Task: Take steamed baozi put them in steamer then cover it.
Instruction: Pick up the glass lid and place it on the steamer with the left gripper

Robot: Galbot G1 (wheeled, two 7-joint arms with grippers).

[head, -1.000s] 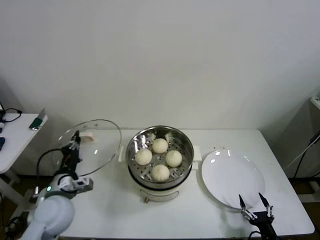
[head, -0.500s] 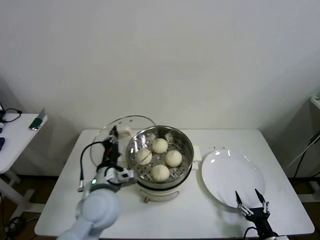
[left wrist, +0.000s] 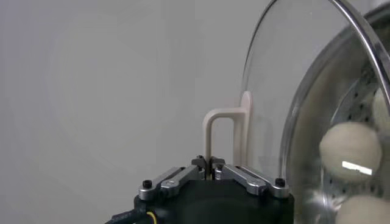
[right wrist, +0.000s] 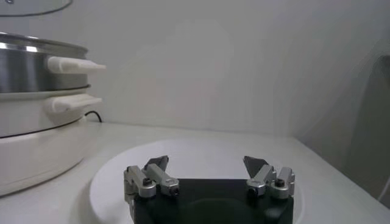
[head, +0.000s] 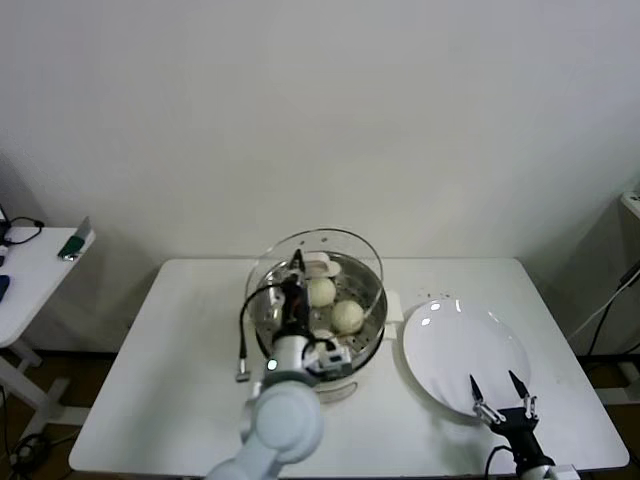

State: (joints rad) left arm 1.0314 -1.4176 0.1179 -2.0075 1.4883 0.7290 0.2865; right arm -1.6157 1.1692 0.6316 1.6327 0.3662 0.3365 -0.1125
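Glass, the round clear lid (head: 318,262) is hanging tilted over the shiny steel steamer (head: 365,300) holding cream-white baozi (head: 346,316) in the head view; the left pincer (left wrist: 209,163) is clamping its white handle (left wrist: 224,128), while the right pincer (right wrist: 207,168) is idling apart above the white plate (right wrist: 183,152).

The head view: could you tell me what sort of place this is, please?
Probably a lab set up as a kitchen test bench: a bare white table against a plain wall, holding only a steamer and a plate.
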